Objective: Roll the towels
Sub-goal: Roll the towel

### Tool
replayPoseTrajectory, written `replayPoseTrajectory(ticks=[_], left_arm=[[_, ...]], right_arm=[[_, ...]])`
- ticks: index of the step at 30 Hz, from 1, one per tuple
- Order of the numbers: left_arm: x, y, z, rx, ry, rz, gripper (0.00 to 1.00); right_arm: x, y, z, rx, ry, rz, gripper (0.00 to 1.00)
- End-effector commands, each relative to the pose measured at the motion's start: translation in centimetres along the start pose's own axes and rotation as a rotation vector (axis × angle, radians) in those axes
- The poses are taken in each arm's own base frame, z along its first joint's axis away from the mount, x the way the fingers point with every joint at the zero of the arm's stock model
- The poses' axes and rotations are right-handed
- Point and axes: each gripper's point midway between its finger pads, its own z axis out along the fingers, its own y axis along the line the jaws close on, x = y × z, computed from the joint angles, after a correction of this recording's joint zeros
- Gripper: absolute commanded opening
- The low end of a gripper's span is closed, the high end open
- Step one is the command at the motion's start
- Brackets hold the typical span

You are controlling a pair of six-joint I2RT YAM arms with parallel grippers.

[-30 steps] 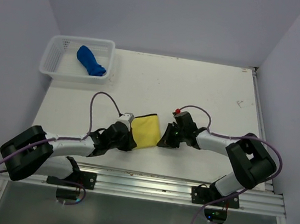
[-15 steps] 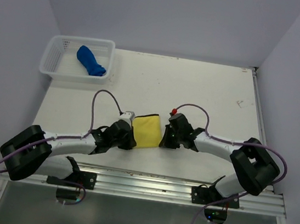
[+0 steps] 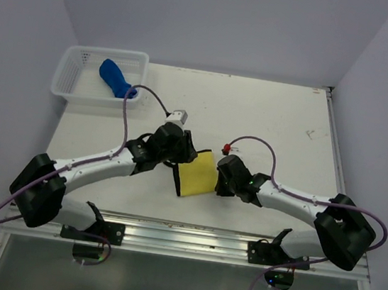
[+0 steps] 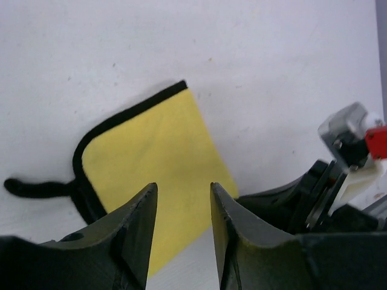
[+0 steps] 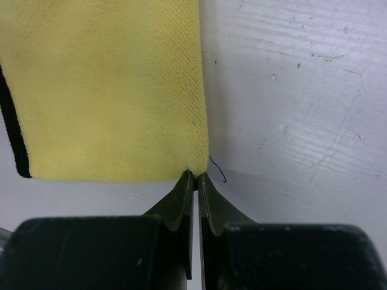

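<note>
Yellow towel (image 3: pixel 197 175), corner pinched by right end effector (image 5: pixel 195 177)

No text, label, brand, number or sign can be read in any of the views.

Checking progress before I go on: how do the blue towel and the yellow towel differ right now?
The blue towel lies bunched into a roll inside the basket; the yellow towel has a corner pinched in the right gripper. The blue one is plain; the yellow one has dark edging. Both are small cloths.
</note>
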Motion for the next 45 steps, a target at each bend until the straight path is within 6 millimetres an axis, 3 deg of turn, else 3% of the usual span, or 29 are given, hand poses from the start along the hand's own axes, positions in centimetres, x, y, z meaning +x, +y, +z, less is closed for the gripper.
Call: replayPoseTrajectory(ticks=[1,3,4,5,8,12,27,39,45], left_arm=[[-2.8,-2.6,2.3,0.068,-0.002,-0.030,0.45],[-2.6,-3.0,4.4,0.063,0.033,-0.033,0.46],[-3.6,-4.5,4.8,0.104,0.033,-0.031,0.46],[-3.6,-4.8,5.4,0.104,0.039,-0.029,0.47],[-2.3,-4.2,8.1,0.060,0.091,-0.011,0.47],[-1.4,-3.6,9.4,0.045,0.112,0.024,0.47],[-1.1,-4.0,12.3,0.027,0.119,0.050,0.50],[1.3,0.0,13.6,-0.199,0.195,0.151,0.50],[2.0,1.0,14.4,-0.243,0.204,0.161,0.50]], right_arm=[[-1.3,-0.5,-0.3,0.021,-0.071,-0.015,0.00],[-1.2,-0.3,-0.2,0.014,-0.066,-0.019,0.00],[-1.1,-0.3,-0.2,0.014,-0.064,-0.020,0.00],[-1.1,-0.3,-0.1,0.015,-0.063,-0.018,0.00],[-0.9,-0.5,-0.1,0.013,-0.067,-0.008,0.00],[-0.2,-0.7,0.1,0.009,-0.055,-0.002,0.00],[0.2,-0.7,0.9,0.006,-0.051,0.019,0.00],[0.2,-0.8,1.0,0.006,-0.065,0.026,0.00],[0.4,-0.2,1.2,-0.025,-0.055,0.024,0.00]])
